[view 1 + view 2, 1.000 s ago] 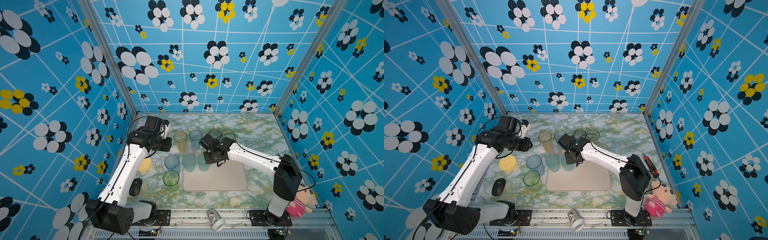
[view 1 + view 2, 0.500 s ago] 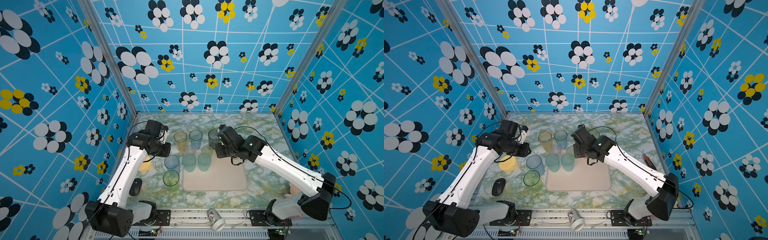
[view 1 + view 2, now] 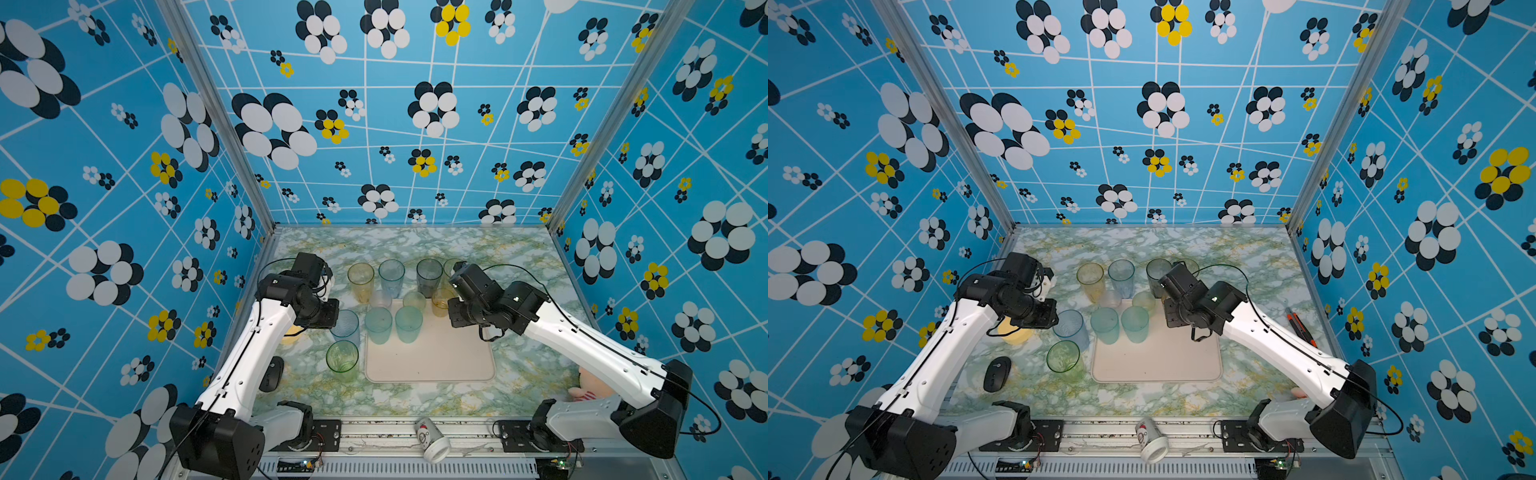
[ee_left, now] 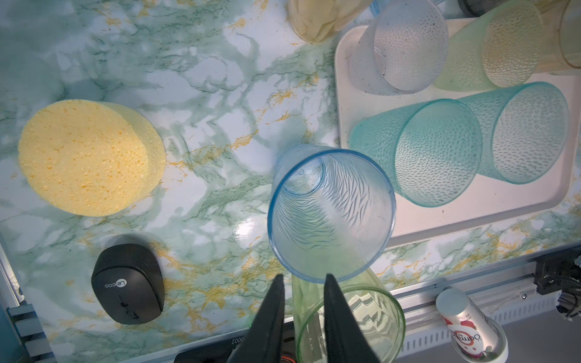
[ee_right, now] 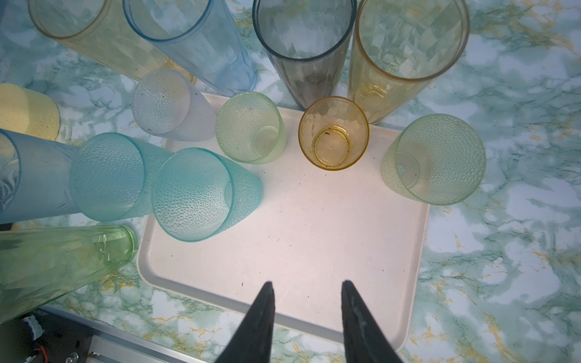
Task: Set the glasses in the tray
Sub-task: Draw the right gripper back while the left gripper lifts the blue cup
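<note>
A: Which step is in hand here?

B: By my reading, picking up the tall blue ripple-walled tumbler [image 4: 331, 217]. It is standing on the marble-patterned bench [image 3: 415, 249], just beside the large cream-pink rectangular tray [image 3: 432, 361]. The left claw [image 4: 303, 276] is hovering at its near rim, with its jaws standing narrowly apart and clamping nothing.

A: And the other arm?

B: The right claw [image 5: 306, 283] is hanging over the tray's bare near part, moderately parted and empty.

A: What is the next move calling for?

B: Probably a gentle pinch on that thin blue wall. Then a lift clear of the tall green clear tumbler [image 4: 349, 323] right next to it, and a short carry over the low rim.

A: What is the tray holding?

B: Five glasses are crowding its far side. They are a teal dimpled tumbler [image 5: 195, 195], its teal twin [image 5: 107, 176], a short frosted clear tumbler [image 5: 163, 103], a short pale-green dimpled tumbler [image 5: 251, 129] and a short amber tumbler [image 5: 333, 133]. A second pale-green dimpled tumbler [image 5: 434, 158] is sitting at the far right corner, and I cannot tell whether it is inside the rim.

A: Anything in them?

B: They are all looking empty, though dark specks are showing in the amber one. Four tall glasses are waiting on the bench behind the tray.
</note>
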